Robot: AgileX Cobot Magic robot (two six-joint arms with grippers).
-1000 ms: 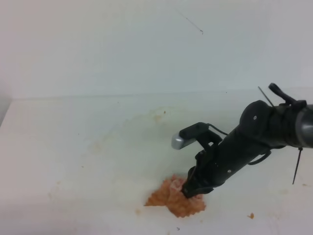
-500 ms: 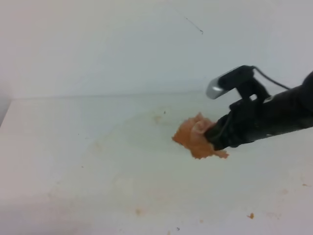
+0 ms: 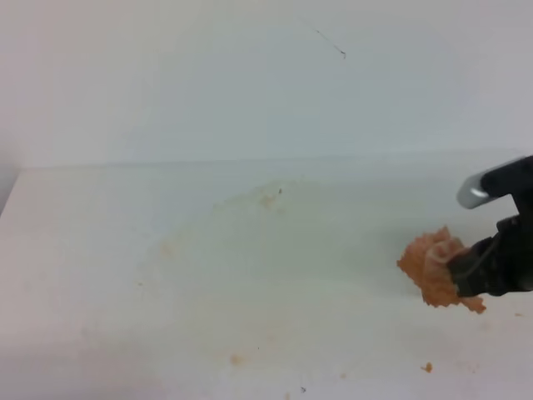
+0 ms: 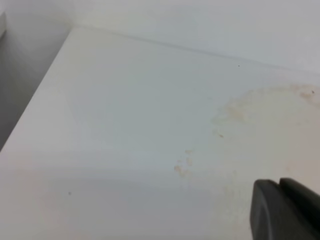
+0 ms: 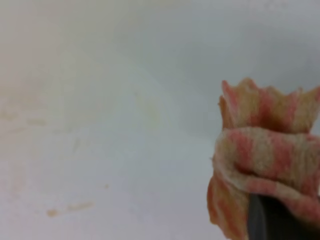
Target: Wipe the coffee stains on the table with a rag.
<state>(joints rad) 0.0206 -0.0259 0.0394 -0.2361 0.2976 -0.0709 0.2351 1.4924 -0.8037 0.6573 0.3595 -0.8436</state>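
Right gripper [image 3: 466, 271] is clenched on the rag [image 3: 433, 275], a bunched pinkish-orange wad, at the far right of the worktop [image 3: 100, 250]. In the high view I can't tell whether the rag touches the surface or hangs just above it. The right wrist view shows the cloth pinched between the jaws, striped orange and tan.

Progress: looks mostly done. No amber pool is visible anywhere. What remains of the coffee stains [image 3: 266, 198] is a faint tan ring and smear across the middle of the worktop, darkest near the back centre, plus pale smudges toward the front left. A few small brownish flecks sit near the front edge [image 3: 237, 360], and a tiny orange crumb [image 3: 427, 367] lies front right, below the rag.

Left gripper [image 4: 285, 210]: only a dark corner shows in its own wrist view, so I can't tell its state. It's parked near the worktop's left side and holds nothing visible.

Left to do, my read: another pass or two over the tan ring and the front flecks. The residue looks dried-thin, so it may need pressure.
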